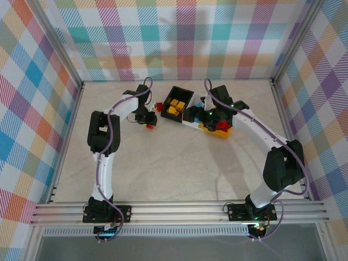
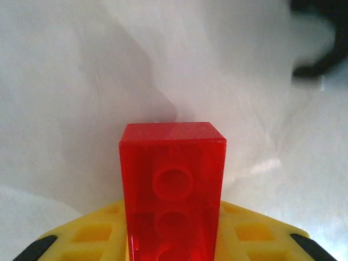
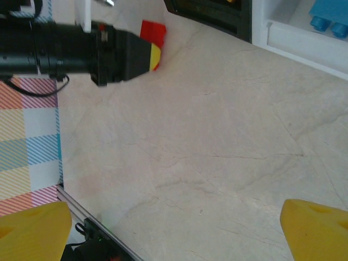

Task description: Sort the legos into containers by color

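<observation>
Overhead, wrist close-ups (red lego (image 2: pixel 172 190) (image 3: pixel 154 31) shared)

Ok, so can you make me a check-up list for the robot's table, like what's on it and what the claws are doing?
Surface: pale marbled table, looks clean.
Job's things: black bin holds yellow legos; white bin holds a blue lego; orange-yellow bin holds red pieces; two red legos are left of the bins.
Clutter: nothing seen.
Grippers: left gripper shut on a red lego; right gripper open, over bare table near the white bin.
Cables: purple cables run along both arms.
Surroundings: checked walls; metal rails at the near edge.
</observation>
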You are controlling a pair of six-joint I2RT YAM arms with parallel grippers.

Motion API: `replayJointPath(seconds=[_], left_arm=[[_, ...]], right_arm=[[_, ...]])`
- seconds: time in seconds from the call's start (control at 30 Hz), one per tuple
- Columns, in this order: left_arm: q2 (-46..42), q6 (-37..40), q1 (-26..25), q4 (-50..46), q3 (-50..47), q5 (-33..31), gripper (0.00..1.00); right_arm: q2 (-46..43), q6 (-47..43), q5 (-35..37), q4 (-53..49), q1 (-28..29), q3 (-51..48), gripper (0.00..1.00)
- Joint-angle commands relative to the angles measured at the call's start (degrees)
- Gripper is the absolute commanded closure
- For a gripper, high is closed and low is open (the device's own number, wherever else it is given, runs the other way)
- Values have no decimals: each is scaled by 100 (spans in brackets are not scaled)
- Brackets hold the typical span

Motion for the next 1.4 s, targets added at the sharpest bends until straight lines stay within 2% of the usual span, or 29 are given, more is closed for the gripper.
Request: replayJointPath(seconds=[0.0,0.13,0.2,0.3,0.43,0.63,0.73,0.9,1.1,1.23,1.37], left_arm=[[-880,-270,84,17,-685,724,70],[-1887,-465,134,567,-1641,2396,64],[-2188,-612,127,861,-2021,3165,63],[-2383,-597,37,878,-2274,3742,63],[-2678,-419,-331,784,-2367,3759,63],[-2721,-204,-709,466,-2171,3716,63],[-2709,-277,-782,483,-2019,3626,63],[-2262,-565,-1067,610,-1352,3259,64],[-1258,-1490,-1648,1223,-96,2894,64],[-117,-1774,-2122,875,1576,2624,64],[1038,-2267,-2445,731,3297,2368,64]], right_arm=[[120,187,-344,217,33,189,2],[334,508,-838,439,54,298,7],[522,574,-974,226,89,565,11],[930,517,-1131,-451,172,1135,12],[1382,502,-1313,-1072,366,1701,14],[1621,706,-1305,-1077,650,2060,17],[1522,737,-724,-1381,628,2097,19],[585,1075,194,-1072,291,1436,18],[-1404,1217,2081,-740,-262,214,16],[-2481,872,2223,37,-468,-483,14],[-2768,505,2013,54,-515,-598,10]])
